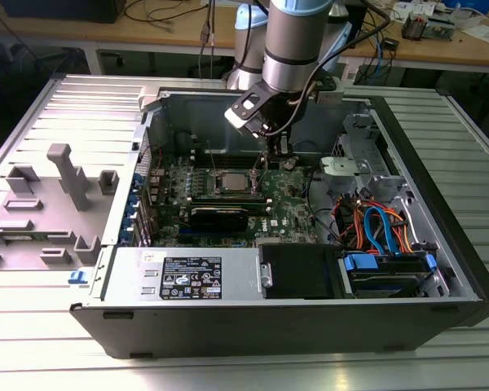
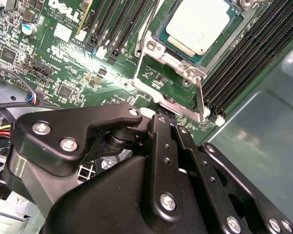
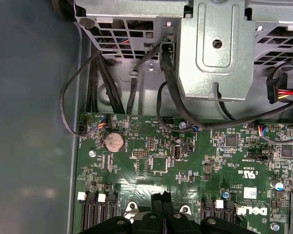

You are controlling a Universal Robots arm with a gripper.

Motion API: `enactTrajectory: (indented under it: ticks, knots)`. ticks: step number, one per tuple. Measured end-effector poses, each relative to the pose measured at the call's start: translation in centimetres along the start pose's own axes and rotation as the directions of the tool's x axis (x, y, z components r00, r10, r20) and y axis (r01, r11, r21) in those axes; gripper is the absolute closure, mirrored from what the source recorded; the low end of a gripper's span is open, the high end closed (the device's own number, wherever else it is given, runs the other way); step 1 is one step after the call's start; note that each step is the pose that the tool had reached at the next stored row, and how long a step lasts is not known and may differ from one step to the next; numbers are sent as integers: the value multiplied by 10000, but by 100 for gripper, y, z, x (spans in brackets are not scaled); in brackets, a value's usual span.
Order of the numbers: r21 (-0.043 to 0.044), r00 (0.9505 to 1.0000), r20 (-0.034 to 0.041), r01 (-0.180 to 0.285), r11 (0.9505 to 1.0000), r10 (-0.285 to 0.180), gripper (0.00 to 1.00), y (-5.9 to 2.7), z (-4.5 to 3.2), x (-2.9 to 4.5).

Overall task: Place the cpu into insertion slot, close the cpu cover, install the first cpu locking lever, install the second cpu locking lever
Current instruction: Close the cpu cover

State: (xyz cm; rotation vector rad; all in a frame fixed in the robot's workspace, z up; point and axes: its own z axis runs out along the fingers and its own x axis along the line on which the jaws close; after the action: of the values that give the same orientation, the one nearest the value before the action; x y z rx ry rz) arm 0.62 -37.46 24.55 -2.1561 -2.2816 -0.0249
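Note:
The cpu (image 2: 200,24) lies flat in the insertion slot (image 2: 160,35) on the green motherboard, its silver top bare; in the exterior view it sits mid-board (image 1: 232,181). The cpu cover (image 2: 178,68) is raised off the chip and tilted up from the socket's edge, with board showing through its window. A silver locking lever (image 2: 199,97) stands up beside it. My gripper (image 3: 161,199) is shut, its black fingertips (image 2: 158,118) pressed together right at the cover's free edge. In the exterior view the gripper (image 1: 266,159) hangs just beside the socket, toward that view's right.
Black memory slots (image 2: 244,58) flank the socket. A grey drive cage (image 3: 215,48) and loose black cables (image 3: 163,73) lie past the board's edge. The power supply (image 1: 187,273) fills the case's near side. Grey fixtures (image 1: 65,175) stand outside at the exterior view's left.

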Motion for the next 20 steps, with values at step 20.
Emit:
enactTrajectory:
  ticks: [20]
  knots:
    - [0,10000,0,-2,10000,2,89,-85,-1,5]
